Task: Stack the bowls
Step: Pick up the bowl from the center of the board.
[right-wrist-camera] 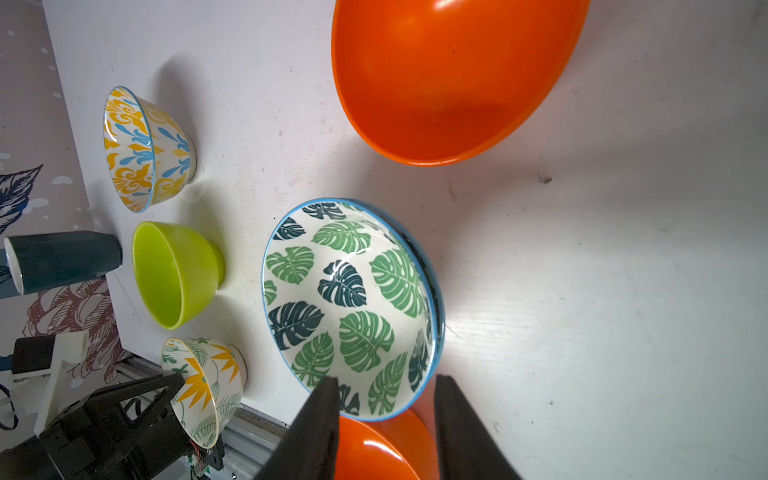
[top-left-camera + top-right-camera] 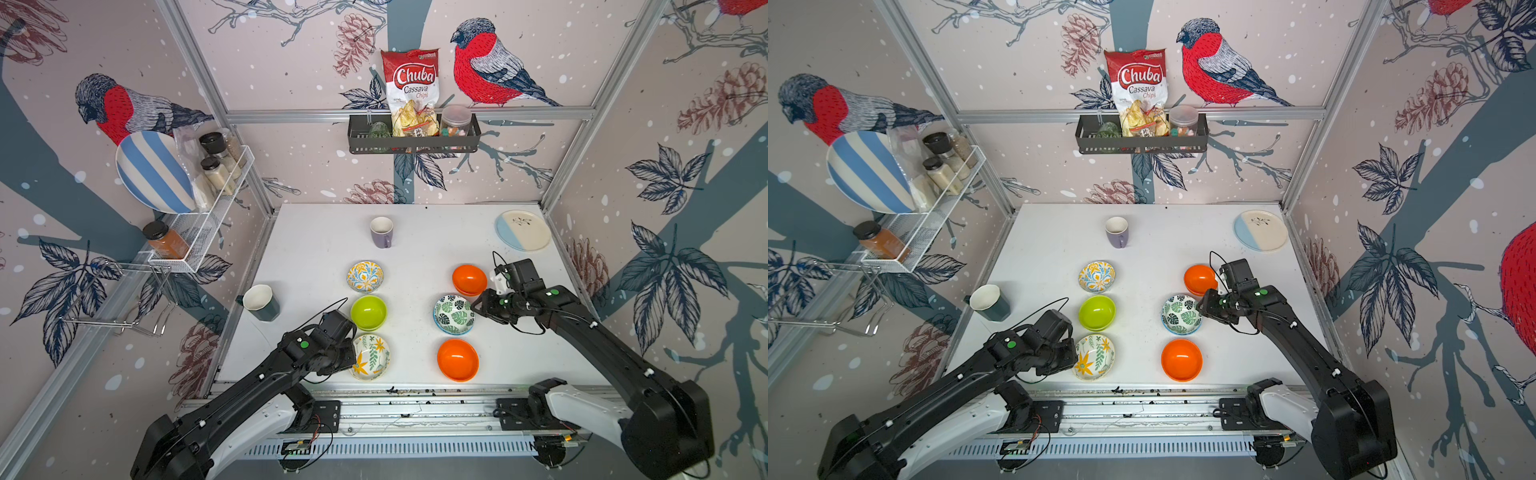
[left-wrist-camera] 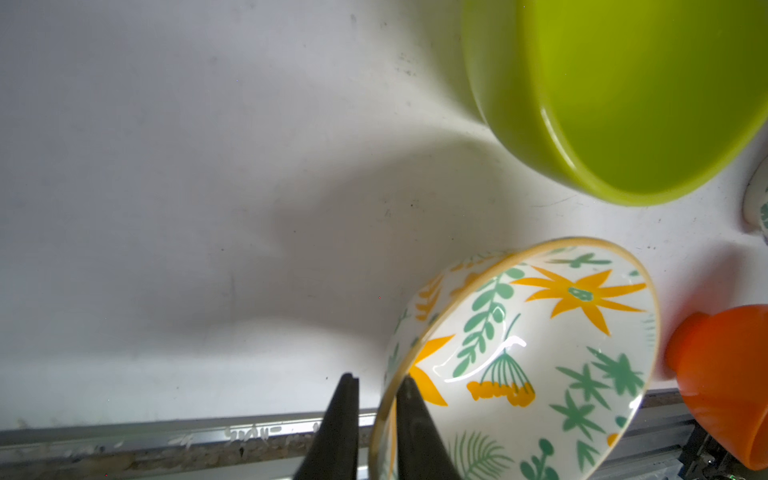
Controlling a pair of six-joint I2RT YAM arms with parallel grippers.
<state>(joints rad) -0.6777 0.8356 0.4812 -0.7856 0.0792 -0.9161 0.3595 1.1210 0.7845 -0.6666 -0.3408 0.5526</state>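
While the left gripper (image 3: 379, 377) pinched the rim of the upright flower-print bowl (image 3: 540, 353), the right gripper (image 1: 386, 380) hovered part-open above the right edge of the stacked leaf-print bowls (image 1: 345, 291), mouths up.

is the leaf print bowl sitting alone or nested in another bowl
Nested: the right wrist view shows a second blue rim just outside the rim of the leaf-print bowl, so another bowl sits under it.

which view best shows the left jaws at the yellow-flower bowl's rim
Left wrist view: the left gripper straddles the yellow-flower bowl rim close up. In both top views the gripper body hides that spot; the right wrist view shows it small.
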